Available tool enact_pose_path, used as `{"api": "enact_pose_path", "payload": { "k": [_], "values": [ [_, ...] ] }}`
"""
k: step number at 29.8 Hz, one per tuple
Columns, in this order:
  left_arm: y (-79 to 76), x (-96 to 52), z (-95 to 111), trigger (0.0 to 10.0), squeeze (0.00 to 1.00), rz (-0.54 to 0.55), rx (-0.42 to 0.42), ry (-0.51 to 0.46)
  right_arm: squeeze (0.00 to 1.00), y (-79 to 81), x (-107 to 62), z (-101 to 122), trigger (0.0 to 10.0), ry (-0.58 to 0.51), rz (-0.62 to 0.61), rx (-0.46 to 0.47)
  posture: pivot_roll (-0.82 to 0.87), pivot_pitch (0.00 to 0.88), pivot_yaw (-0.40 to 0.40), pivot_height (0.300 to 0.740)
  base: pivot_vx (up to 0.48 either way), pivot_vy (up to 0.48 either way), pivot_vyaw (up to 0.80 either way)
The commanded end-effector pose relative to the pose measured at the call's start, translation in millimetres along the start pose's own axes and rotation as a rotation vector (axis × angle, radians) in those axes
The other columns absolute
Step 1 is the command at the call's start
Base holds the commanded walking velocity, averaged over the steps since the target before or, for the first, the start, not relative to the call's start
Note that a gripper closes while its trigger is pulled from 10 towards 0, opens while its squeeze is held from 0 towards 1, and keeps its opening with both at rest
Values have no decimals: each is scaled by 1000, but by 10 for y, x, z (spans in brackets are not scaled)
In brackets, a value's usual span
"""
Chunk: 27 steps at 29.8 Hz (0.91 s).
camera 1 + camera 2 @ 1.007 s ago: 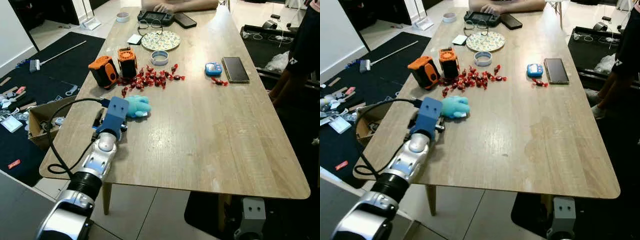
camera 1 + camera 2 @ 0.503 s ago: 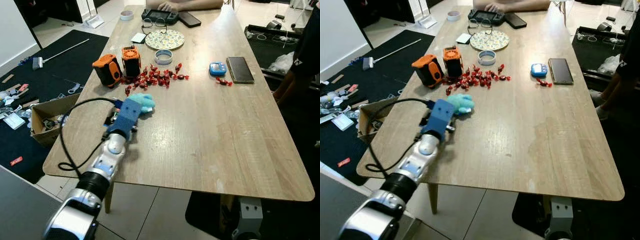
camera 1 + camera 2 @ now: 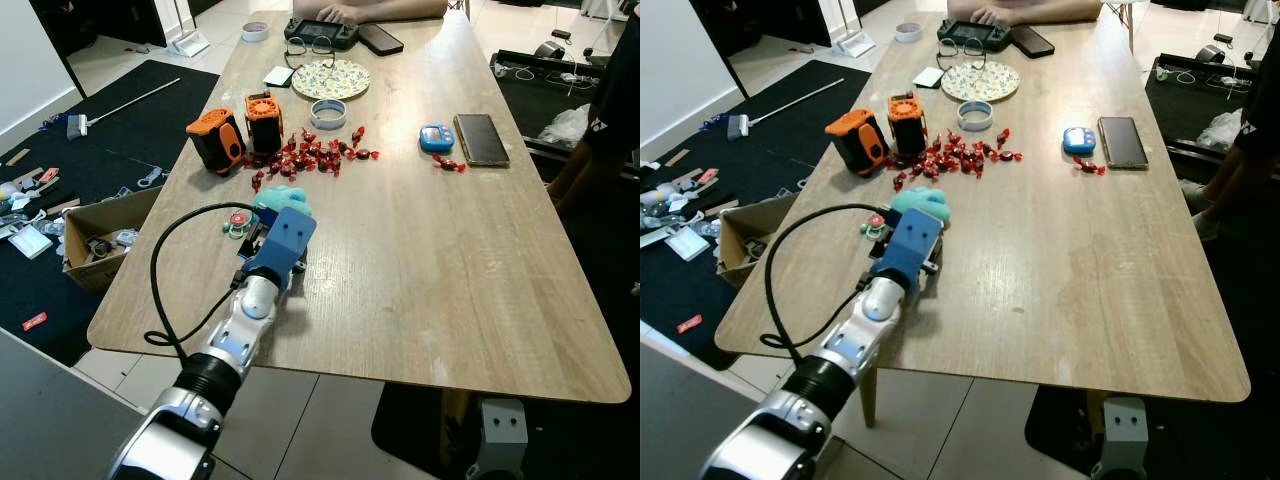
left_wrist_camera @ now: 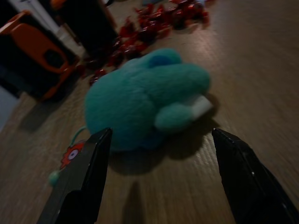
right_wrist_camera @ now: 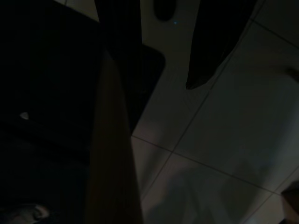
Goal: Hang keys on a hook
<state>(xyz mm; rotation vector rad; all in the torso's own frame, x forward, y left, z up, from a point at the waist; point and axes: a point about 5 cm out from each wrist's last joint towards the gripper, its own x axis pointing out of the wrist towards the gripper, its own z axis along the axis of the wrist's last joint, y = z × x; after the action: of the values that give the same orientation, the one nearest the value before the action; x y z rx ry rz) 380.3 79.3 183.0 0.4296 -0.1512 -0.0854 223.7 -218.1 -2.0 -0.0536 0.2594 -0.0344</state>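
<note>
A teal plush keychain [image 3: 283,199] lies on the wooden table [image 3: 420,270] near its left edge. A small red charm and ring [image 3: 238,220] lie just left of the plush. My left arm reaches over the front edge, and its blue wrist housing [image 3: 286,236] sits right in front of the plush. In the left wrist view the left gripper [image 4: 161,133] is open. Its black fingers [image 4: 81,186] stand to either side of the plush [image 4: 145,98] without touching it, and the red charm [image 4: 70,156] is beside one finger. My right gripper [image 5: 163,60] hangs idle and open above floor tiles by a table leg.
Two orange-and-black tools [image 3: 215,140] and scattered red candies [image 3: 310,155] lie beyond the plush. Farther off are a tape roll [image 3: 324,113], a patterned plate [image 3: 330,78], a blue gadget [image 3: 435,137] and a phone [image 3: 480,138]. A person's hands [image 3: 340,12] rest at the far end. A cardboard box [image 3: 95,235] stands on the floor at left.
My left arm has swung to the right and now points straight at the plush from the front. The red charm, covered before, now shows. The head camera has shifted a little.
</note>
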Motion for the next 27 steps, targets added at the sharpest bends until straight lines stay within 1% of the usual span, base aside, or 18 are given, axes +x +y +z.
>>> {"api": "enact_pose_path", "payload": {
  "k": [1, 2, 3, 4, 6, 8, 11, 15, 16, 17, 18, 19, 20, 22, 23, 24, 26, 27],
  "values": [
    [-9, -3, -70, 9765, 0, 46, 3, 47, 0, 22, -45, -75, 10000, 38, 6, 1, -14, 310, 69, 740, 0, 0, 0],
    [2, 0, -65, 8863, 0, 63, 0, 48, 0, 21, -44, -72, 10000, 38, 7, 1, -14, 310, 69, 740, 0, 0, 0],
    [2, 0, -65, 8863, 0, 63, 0, 48, 0, 21, -44, -72, 10000, 38, 7, 1, -14, 310, 69, 740, 0, 0, 0],
    [6, -1, -61, 8549, 0, 73, -4, 49, 0, 19, -44, -70, 10000, 38, 7, 0, -14, 310, 69, 740, 0, 0, 0],
    [6, -6, -54, 8627, 0, 83, -7, 49, 0, 14, -45, -69, 10000, 38, 7, -1, -14, 310, 69, 740, 0, 0, 0],
    [-32, -26, -37, 10000, 0, 80, -19, 49, 0, 8, -46, -70, 10000, 40, 8, -3, -15, 308, 67, 740, 0, 0, 0],
    [-95, -46, -11, 10000, 0, 63, -33, 43, 0, 8, -45, -71, 10000, 41, 9, -4, -15, 308, 67, 740, 0, 0, 0],
    [-228, -75, 49, 10000, 0, 27, -52, 18, 0, 17, -35, -67, 10000, 41, 11, -4, -13, 305, 68, 740, 0, 0, 0],
    [-272, -81, 83, 9255, 0, 17, -60, 8, 0, 20, -31, -63, 10000, 40, 11, -4, -13, 305, 68, 740, 0, 0, 0],
    [-272, -81, 83, 9255, 0, 17, -60, 8, 0, 20, -31, -63, 10000, 40, 11, -4, -13, 305, 68, 740, 0, 0, 0],
    [-312, -86, 132, 8235, 0, 10, -70, -7, 0, 21, -28, -59, 10000, 40, 12, -4, -13, 305, 68, 740, 0, 0, 0],
    [-346, -91, 186, 7843, 0, 5, -76, -24, 0, 24, -25, -58, 10000, 40, 12, -4, -13, 304, 69, 740, 0, 0, 0],
    [-374, -95, 231, 8471, 0, 6, -78, -37, 0, 24, -24, -56, 10000, 39, 12, -4, -13, 304, 69, 740, 0, 0, 0],
    [-389, -98, 258, 8471, 0, 8, -78, -44, 0, 24, -23, -56, 10000, 39, 12, -4, -13, 304, 69, 740, 0, 0, 0],
    [-399, -98, 271, 8863, 0, 12, -73, -50, 0, 28, -21, -54, 10000, 39, 11, -3, -16, 303, 72, 740, 0, 0, 0],
    [-402, -97, 270, 8980, 0, 15, -69, -48, 0, 27, -21, -54, 10000, 39, 10, -3, -16, 303, 72, 740, 0, 0, 0],
    [-409, -93, 255, 8745, 0, 23, -60, -36, 0, 26, -27, -58, 10000, 40, 9, -2, -18, 307, 76, 740, 0, 0, 0],
    [-413, -91, 247, 8902, 0, 26, -55, -30, 0, 26, -31, -61, 10000, 40, 9, -2, -18, 307, 76, 740, 0, 0, 0]
  ]
}}
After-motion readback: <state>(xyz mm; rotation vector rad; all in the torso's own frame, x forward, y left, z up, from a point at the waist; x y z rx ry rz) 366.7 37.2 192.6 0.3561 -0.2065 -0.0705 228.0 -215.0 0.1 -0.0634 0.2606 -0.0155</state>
